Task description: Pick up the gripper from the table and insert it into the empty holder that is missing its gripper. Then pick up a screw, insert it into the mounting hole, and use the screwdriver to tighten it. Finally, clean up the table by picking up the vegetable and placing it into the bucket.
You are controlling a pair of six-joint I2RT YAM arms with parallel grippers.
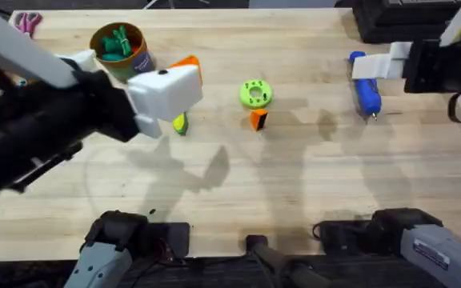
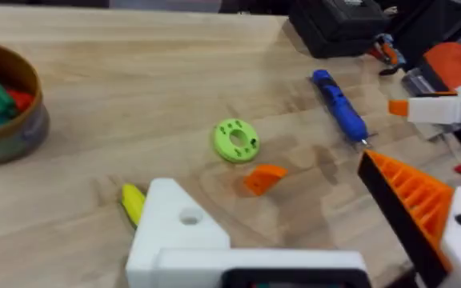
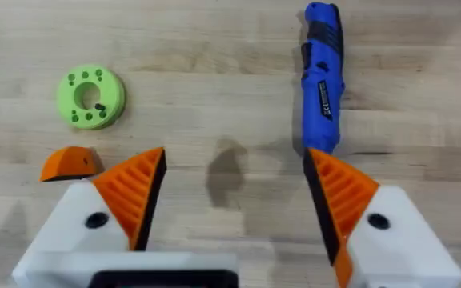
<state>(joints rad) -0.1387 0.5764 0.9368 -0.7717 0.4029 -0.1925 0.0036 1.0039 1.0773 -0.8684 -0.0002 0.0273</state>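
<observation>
The orange wedge-shaped gripper (image 1: 258,120) (image 2: 262,178) (image 3: 70,164) lies on the table just in front of a lime-green disc (image 1: 254,94). My left gripper (image 1: 184,80) (image 2: 274,188) hovers open above the table, left of the wedge. One of its fingers carries an orange pad (image 2: 414,200); the other is the bare white holder (image 2: 170,232) with a dark hole. The yellow-green vegetable (image 1: 180,122) (image 2: 132,204) lies beside the holder. The blue screwdriver (image 1: 366,92) (image 3: 322,72) lies at the right. My right gripper (image 1: 386,62) (image 3: 234,160) is open above it. The bucket (image 1: 118,48) (image 2: 6,104) stands far left.
The bucket holds green and red toy pieces. A black box (image 1: 398,20) sits at the far right corner and pink scissors (image 1: 29,22) at the far left. The green disc (image 3: 90,96) has several small holes. Bare wood (image 1: 294,184) spans the table's front half.
</observation>
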